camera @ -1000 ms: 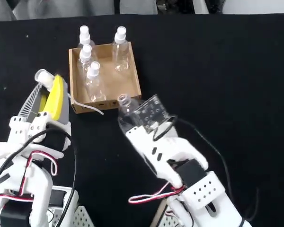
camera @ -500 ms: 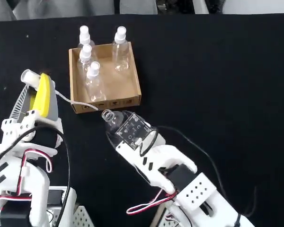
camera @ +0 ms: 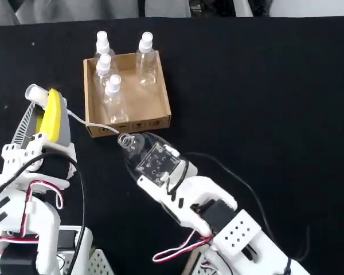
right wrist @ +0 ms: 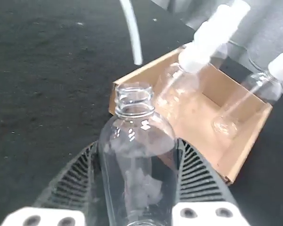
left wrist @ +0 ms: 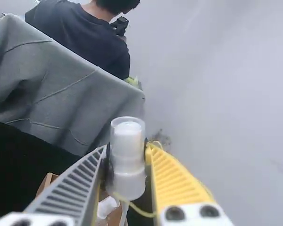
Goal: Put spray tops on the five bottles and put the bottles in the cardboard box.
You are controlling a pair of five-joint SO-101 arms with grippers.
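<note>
My right gripper is shut on a clear open-necked bottle, held just in front of the cardboard box with its neck tilted toward the left arm. My left gripper stands raised to the left of the box, shut on a white spray top whose thin dip tube trails toward the box's front corner. Several capped spray bottles stand upright in the box. The dip tube hangs above the bottle's mouth in the right wrist view.
Black cloth covers the table, with free room to the right of the box. The arm bases sit at the near edge. Grey fabric hangs behind the table.
The right gripper has carried the bottle down and left, away from the box's front wall. The left gripper swung left with the spray top a second ago and has kept still since.
</note>
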